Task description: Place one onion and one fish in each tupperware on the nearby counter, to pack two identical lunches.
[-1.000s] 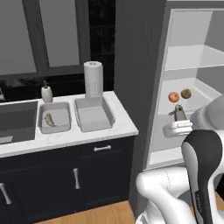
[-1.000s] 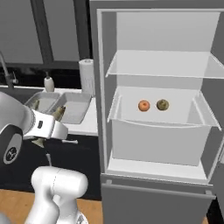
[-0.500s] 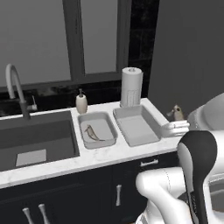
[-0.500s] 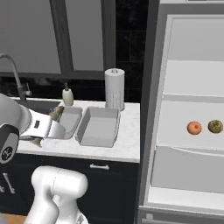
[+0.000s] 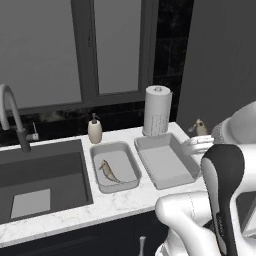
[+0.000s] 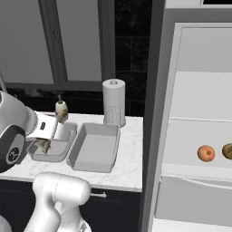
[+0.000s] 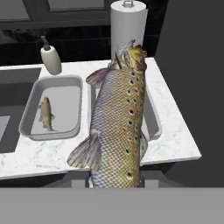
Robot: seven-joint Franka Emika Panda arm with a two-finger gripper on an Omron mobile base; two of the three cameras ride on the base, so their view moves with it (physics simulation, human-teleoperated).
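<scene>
My gripper (image 5: 199,143) is shut on a speckled fish (image 5: 200,128), held upright above the right end of the counter (image 5: 125,200). In the hand view this fish (image 7: 119,118) stands in front of the empty right tupperware (image 7: 153,123). The left tupperware (image 5: 122,164) holds the other fish (image 5: 109,171), lying on its floor (image 7: 46,114). From the right base view the gripper (image 6: 53,131) hangs over the left tupperware (image 6: 50,157), beside the empty one (image 6: 93,147). An orange onion (image 6: 206,153) and an olive onion (image 6: 228,151) sit on a fridge shelf.
A paper towel roll (image 5: 157,111) and a soap dispenser (image 5: 95,130) stand at the back of the counter. The dark sink (image 5: 40,177) with its faucet (image 5: 11,112) lies to the left. The open fridge (image 6: 199,118) rises on the right.
The base has driven from the fridge to the counter, so both base views shifted; the sink and containers now sit closer. The fish has stayed in the gripper.
</scene>
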